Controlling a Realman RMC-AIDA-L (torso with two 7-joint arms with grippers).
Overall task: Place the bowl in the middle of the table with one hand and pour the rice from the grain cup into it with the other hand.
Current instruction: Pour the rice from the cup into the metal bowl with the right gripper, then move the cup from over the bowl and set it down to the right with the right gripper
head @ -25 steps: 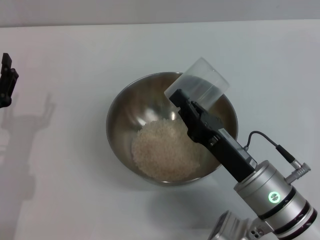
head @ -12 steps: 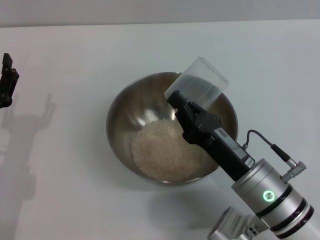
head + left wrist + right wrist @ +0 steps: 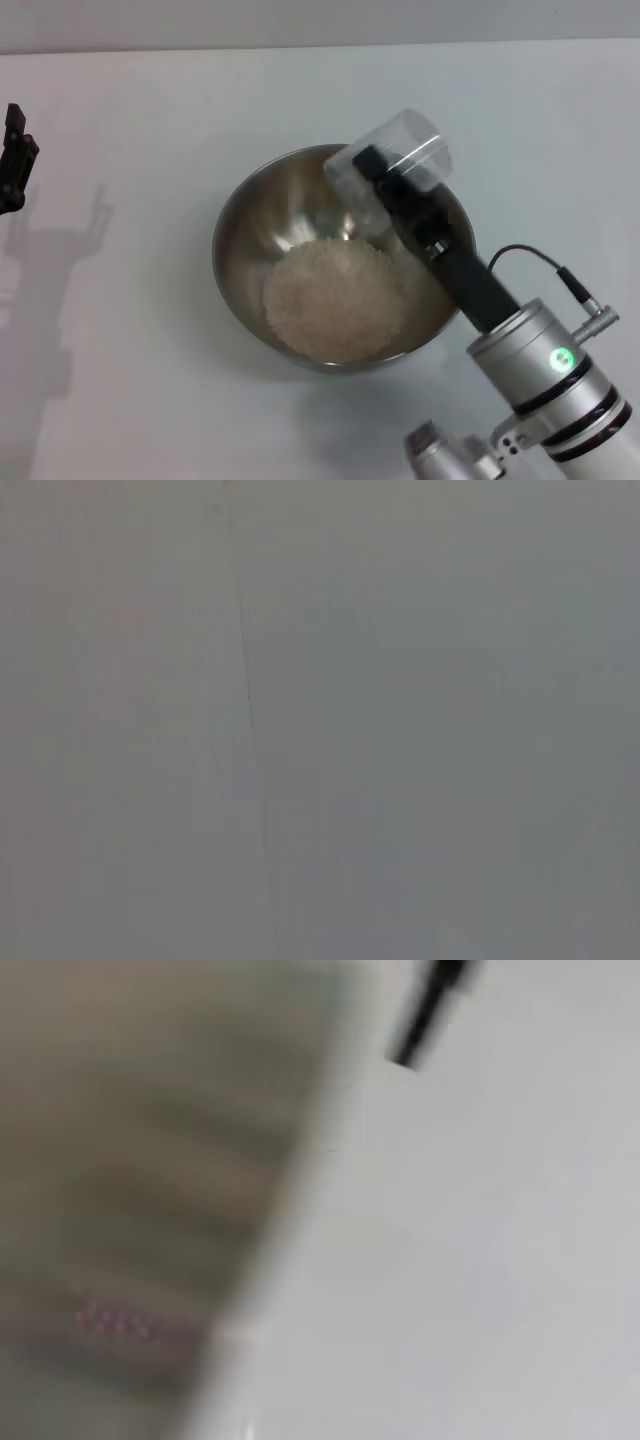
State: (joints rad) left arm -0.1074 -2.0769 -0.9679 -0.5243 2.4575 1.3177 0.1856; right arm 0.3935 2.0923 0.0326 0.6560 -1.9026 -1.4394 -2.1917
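Two arms are seen from the head view, and only one is at work. The right gripper (image 3: 385,172) is held over the far rim of the bowl (image 3: 240,215), its jaws clamped on the grain cup (image 3: 400,155). The grain cup is gripped tilted, lying partly on its side; its clear wall shows no grains inside, as far as can be told. The jaws are all but shut, though the black fingers are partly masked by the plastic. Just below the jaws and toward the robot, the rice (image 3: 333,298) is heaped in the bottom of the bowl. The bowl is seated on the white desk (image 3: 150,380), near its middle. Well off to the left of those jaws, the left gripper (image 3: 14,165) is parked at the edge of the view, above the desk; its jaws are open.
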